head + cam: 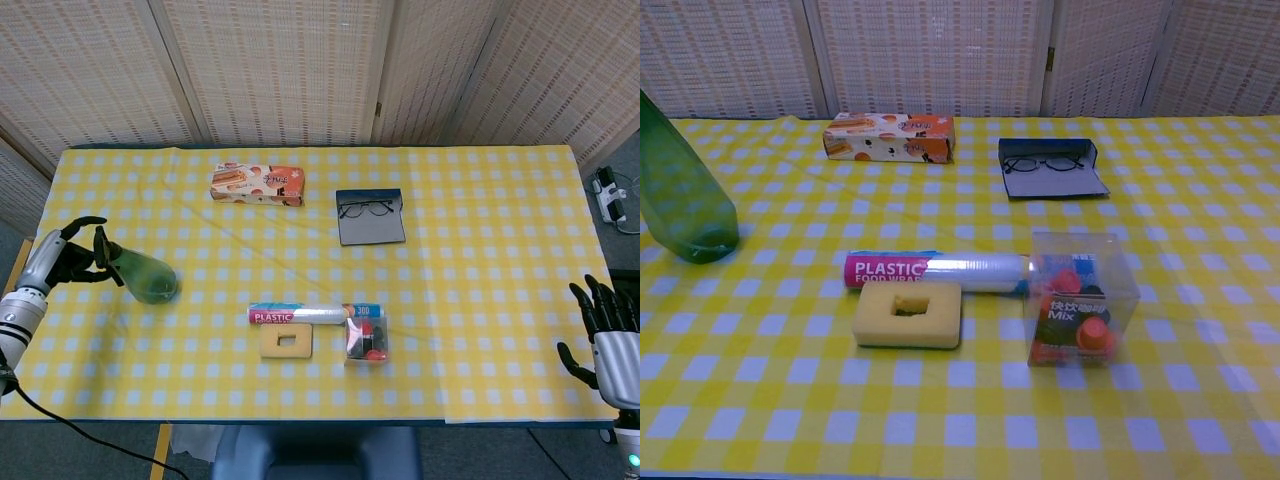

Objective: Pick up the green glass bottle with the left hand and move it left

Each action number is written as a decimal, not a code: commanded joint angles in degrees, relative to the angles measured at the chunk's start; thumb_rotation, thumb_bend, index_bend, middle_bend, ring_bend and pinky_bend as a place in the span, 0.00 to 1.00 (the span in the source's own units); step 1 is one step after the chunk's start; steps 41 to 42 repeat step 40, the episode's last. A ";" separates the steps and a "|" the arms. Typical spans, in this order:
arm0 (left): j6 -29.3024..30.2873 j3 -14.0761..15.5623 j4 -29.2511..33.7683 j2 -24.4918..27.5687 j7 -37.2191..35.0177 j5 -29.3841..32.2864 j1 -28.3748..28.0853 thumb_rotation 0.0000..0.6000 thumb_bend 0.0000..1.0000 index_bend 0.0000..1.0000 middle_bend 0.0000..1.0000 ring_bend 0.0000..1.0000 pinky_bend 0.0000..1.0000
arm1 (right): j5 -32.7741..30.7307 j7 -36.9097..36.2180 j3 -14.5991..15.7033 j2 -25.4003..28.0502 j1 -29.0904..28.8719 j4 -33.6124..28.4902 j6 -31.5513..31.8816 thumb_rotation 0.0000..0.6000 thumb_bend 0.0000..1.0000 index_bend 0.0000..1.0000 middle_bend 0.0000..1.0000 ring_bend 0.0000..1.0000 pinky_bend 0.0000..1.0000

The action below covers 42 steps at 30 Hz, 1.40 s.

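Observation:
The green glass bottle (145,278) stands on the yellow checked tablecloth near the table's left edge; the chest view shows its body (682,200) at the far left. My left hand (68,257) is at the bottle's neck, fingers spread apart around it and no longer wrapped tight. My right hand (606,328) hangs off the table's right front corner, fingers apart and holding nothing. Neither hand shows in the chest view.
A snack box (257,184) and an open glasses case (370,216) lie at the back. A plastic wrap roll (300,314), a yellow sponge (286,342) and a clear box of small items (367,340) sit at front centre.

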State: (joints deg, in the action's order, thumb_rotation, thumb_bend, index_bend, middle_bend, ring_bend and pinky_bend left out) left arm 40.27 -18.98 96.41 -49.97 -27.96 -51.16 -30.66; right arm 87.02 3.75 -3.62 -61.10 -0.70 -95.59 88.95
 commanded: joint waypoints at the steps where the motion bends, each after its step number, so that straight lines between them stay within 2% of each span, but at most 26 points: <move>1: 0.19 -0.04 0.23 0.37 -0.22 -0.30 0.35 1.00 0.23 0.22 1.00 1.00 1.00 | 0.01 -0.04 0.00 0.02 -0.02 -0.03 -0.03 1.00 0.37 0.00 0.00 0.00 0.00; 9: 2.84 0.85 1.42 1.21 -1.94 -4.62 3.56 1.00 0.18 0.17 1.00 1.00 1.00 | 0.40 0.17 0.17 0.02 0.20 -0.09 0.36 1.00 0.37 0.00 0.00 0.00 0.00; 13: 9.02 2.18 2.20 0.97 -3.28 -10.72 7.71 1.00 0.18 0.15 1.00 1.00 1.00 | 0.66 0.64 0.41 0.09 0.30 -0.38 0.38 1.00 0.38 0.00 0.00 0.00 0.00; 16: 21.45 4.21 0.62 -1.53 4.94 -14.74 11.89 1.00 0.18 0.13 1.00 1.00 1.00 | 0.83 0.66 0.45 0.11 0.33 -0.48 0.48 1.00 0.38 0.00 0.00 0.00 0.00; 18: 32.44 5.30 -0.95 -5.19 14.71 -16.51 14.74 1.00 0.18 0.12 1.00 1.00 1.00 | 1.05 0.66 0.59 0.17 0.26 -0.51 0.30 1.00 0.38 0.00 0.00 0.00 0.00; 20: 40.19 6.74 -2.00 -8.06 21.83 -19.08 17.05 1.00 0.18 0.14 1.00 1.00 1.00 | 1.28 0.62 0.82 0.32 0.11 -0.57 -0.14 1.00 0.37 0.00 0.00 0.00 0.00; 21: 43.79 8.35 -2.35 -9.22 25.22 -21.51 18.60 1.00 0.18 0.16 1.00 1.00 1.00 | 1.37 0.66 0.92 0.37 0.01 -0.65 -0.40 1.00 0.37 0.00 0.00 0.00 0.00; 22: 45.86 9.71 -2.28 -9.90 27.56 -23.05 19.80 1.00 0.18 0.20 0.97 0.95 0.99 | 1.42 0.70 0.97 0.38 -0.05 -0.71 -0.54 1.00 0.37 0.00 0.00 0.00 0.00; 23: 47.32 11.26 -2.06 -10.51 29.56 -24.69 20.90 1.00 0.18 0.22 0.92 0.88 0.94 | 1.46 0.78 1.00 0.35 -0.08 -0.76 -0.60 1.00 0.37 0.00 0.00 0.00 0.00; 24: 48.11 13.33 -1.35 -11.22 31.26 -26.08 22.26 1.00 0.18 0.25 0.74 0.69 0.77 | 1.49 1.00 1.01 0.29 -0.11 -0.80 -0.63 1.00 0.38 0.00 0.00 0.00 0.00; 25: 47.76 14.87 -0.47 -11.52 32.31 -26.49 23.09 1.00 0.18 0.27 0.53 0.48 0.54 | 1.47 1.15 0.98 0.22 -0.11 -0.81 -0.58 1.00 0.38 0.00 0.00 0.00 0.00; 26: 46.91 16.34 0.48 -11.60 33.40 -26.54 23.74 1.00 0.18 0.27 0.40 0.36 0.38 | 1.45 1.30 0.93 0.13 -0.10 -0.82 -0.49 1.00 0.38 0.00 0.00 0.00 0.00; 27: 45.65 17.87 1.75 -11.65 34.59 -26.17 24.41 1.00 0.18 0.25 0.23 0.19 0.16 | 1.40 1.54 0.88 0.02 -0.06 -0.86 -0.38 1.00 0.38 0.00 0.00 0.00 0.00; 28: 45.10 18.68 2.31 -11.94 35.53 -25.82 24.86 1.00 0.17 0.23 0.12 0.08 0.04 | 1.37 1.71 0.85 -0.06 -0.04 -0.88 -0.29 1.00 0.37 0.00 0.00 0.00 0.00; 30: 43.86 19.77 3.14 -12.98 37.94 -23.92 25.70 1.00 0.17 0.20 0.02 0.01 0.00 | 1.40 2.17 0.80 -0.21 0.04 -0.90 -0.05 1.00 0.37 0.00 0.00 0.00 0.00; 31: 42.83 20.22 3.83 -12.67 40.23 -23.15 25.53 1.00 0.16 0.17 0.01 0.00 0.00 | 1.46 2.32 0.75 -0.30 0.04 -0.87 0.08 1.00 0.37 0.00 0.00 0.00 0.00; 34: 44.35 19.28 4.54 -13.36 42.47 -23.78 25.49 1.00 0.15 0.12 0.00 0.00 0.00 | 1.38 2.77 0.79 -0.51 0.01 -0.86 -0.05 1.00 0.38 0.00 0.00 0.00 0.00; 38: 45.39 19.78 4.12 -14.27 42.54 -26.90 25.83 1.00 0.15 0.08 0.00 0.00 0.00 | 1.21 3.23 0.81 -0.81 -0.27 -0.66 -0.67 1.00 0.37 0.00 0.00 0.00 0.00; 42: 45.74 19.84 3.60 -14.58 42.72 -27.54 26.03 1.00 0.15 0.06 0.00 0.00 0.00 | 1.03 3.40 0.81 -0.93 -0.46 -0.58 -1.08 1.00 0.37 0.00 0.00 0.00 0.00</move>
